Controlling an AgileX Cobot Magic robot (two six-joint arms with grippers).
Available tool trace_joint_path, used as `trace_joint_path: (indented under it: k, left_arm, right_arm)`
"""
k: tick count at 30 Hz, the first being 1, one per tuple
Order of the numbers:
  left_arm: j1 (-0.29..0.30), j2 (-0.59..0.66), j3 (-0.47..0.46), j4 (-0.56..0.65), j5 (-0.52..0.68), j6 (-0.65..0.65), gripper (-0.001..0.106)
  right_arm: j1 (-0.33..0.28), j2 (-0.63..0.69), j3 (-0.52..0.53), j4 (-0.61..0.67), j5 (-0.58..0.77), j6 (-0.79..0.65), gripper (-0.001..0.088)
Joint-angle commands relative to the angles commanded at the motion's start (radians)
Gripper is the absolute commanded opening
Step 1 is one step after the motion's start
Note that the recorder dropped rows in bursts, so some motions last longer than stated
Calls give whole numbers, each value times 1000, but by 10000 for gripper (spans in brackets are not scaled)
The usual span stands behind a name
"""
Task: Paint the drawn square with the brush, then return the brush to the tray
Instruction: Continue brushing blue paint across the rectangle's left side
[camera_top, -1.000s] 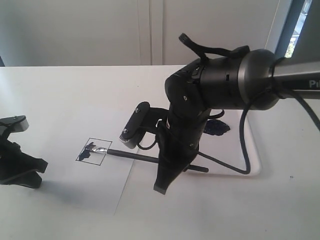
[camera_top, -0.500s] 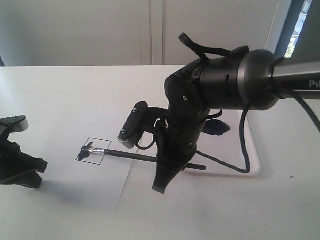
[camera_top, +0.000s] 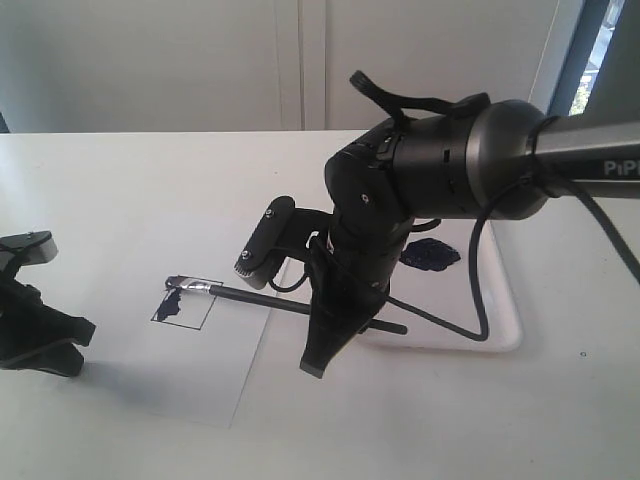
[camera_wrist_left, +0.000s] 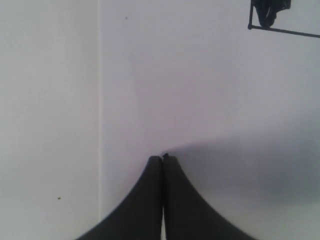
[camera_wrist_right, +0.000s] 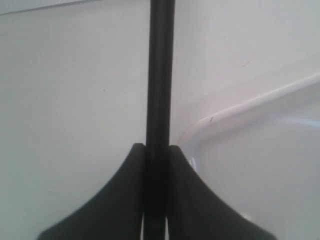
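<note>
Brush (camera_top: 255, 298) clenched in our right end effector (camera_top: 318, 352), tip out ahead at the partly smeared drawn square (camera_top: 190, 302). We judge painting half done; next, strokes over bare patches, then the tray (camera_top: 505, 335) just behind.

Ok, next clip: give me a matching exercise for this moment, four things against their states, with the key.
Things:
1. long thin black-handled brush
2. thin black-lined drawn square on the white paper
3. shallow white plastic tray
4. left gripper

States:
A. shut, holding nothing
B. carries a dark paint blob
C. clamped in the right gripper
D. partly smeared with dark paint

Pairs: 1-C, 2-D, 3-B, 4-A.
</note>
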Motion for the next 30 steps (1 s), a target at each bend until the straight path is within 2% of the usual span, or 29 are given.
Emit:
trace_joint_path:
  k: [4,22,30]
  left_arm:
    - [0,0,0,0,0,0,0]
    - [0,0,0,0,0,0,0]
    - [0,0,0,0,-2,0,0]
  right_arm:
    - [0,0,0,-59,-1,45,0]
    - [0,2,0,-54,-1,9,0]
    - [0,24,-40,-44,24,9,0]
